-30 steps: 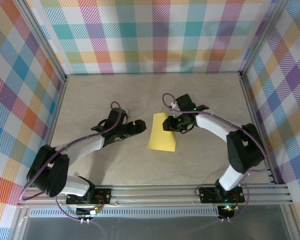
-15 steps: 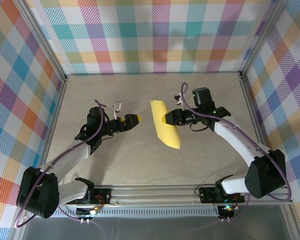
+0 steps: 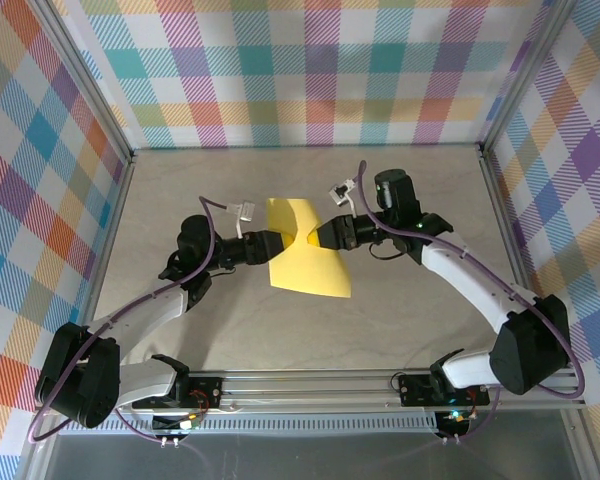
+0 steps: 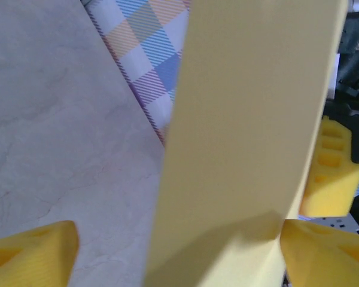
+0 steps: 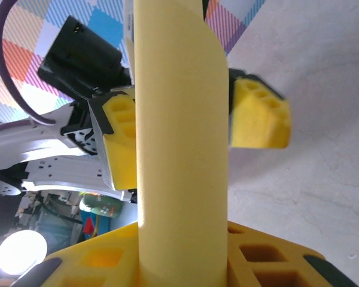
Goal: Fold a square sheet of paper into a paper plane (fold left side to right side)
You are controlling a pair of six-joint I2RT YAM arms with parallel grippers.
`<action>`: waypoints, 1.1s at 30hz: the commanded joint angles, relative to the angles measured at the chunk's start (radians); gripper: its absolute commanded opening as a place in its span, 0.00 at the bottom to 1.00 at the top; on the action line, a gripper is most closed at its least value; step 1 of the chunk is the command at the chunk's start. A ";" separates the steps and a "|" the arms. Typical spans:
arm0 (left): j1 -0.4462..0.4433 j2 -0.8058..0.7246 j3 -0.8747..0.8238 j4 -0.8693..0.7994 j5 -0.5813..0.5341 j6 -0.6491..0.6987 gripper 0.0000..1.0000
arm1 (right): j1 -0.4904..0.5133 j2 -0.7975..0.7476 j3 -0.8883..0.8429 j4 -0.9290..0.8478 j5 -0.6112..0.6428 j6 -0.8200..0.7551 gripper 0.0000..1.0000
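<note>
Sheet (image 3: 310, 272) pinched by right gripper (image 3: 313, 238); left gripper (image 3: 280, 244) spread astride it; closing off-edge may crumple or skew fold.

**Bright and even from above, soft up close**

The top view is sharp and evenly lit, with faint shadows on the table (image 3: 280, 340). Both wrist views blur the near sheet of paper (image 4: 245, 137). A bright light (image 5: 21, 251) glares at the right wrist view's lower left.
</note>
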 commanded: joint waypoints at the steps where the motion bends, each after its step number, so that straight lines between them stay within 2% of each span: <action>1: -0.005 -0.012 0.012 0.017 0.005 0.026 0.72 | -0.015 0.018 0.029 -0.038 0.045 -0.046 0.32; 5: -0.005 -0.008 0.018 -0.038 -0.013 0.051 0.45 | -0.028 0.024 0.024 -0.074 0.092 -0.072 0.32; 9: -0.007 -0.005 0.024 -0.103 -0.041 0.079 0.22 | -0.038 0.027 0.013 -0.113 0.142 -0.094 0.32; 12: -0.009 0.007 0.034 -0.161 -0.062 0.097 0.09 | -0.046 0.034 0.002 -0.136 0.176 -0.100 0.40; 16: -0.015 0.037 0.056 -0.287 -0.121 0.140 0.00 | -0.063 0.045 -0.015 -0.180 0.276 -0.082 0.58; 19: -0.020 0.081 0.064 -0.357 -0.171 0.152 0.00 | -0.075 0.051 -0.041 -0.181 0.341 -0.053 0.71; 21: -0.021 0.127 0.070 -0.402 -0.208 0.156 0.00 | -0.075 0.065 -0.056 -0.179 0.379 -0.033 0.77; 25: -0.022 0.242 0.085 -0.473 -0.270 0.158 0.00 | -0.075 0.117 -0.086 -0.153 0.397 0.009 0.77; 33: -0.040 0.361 0.105 -0.538 -0.366 0.164 0.00 | -0.059 0.220 -0.133 -0.101 0.432 0.050 0.64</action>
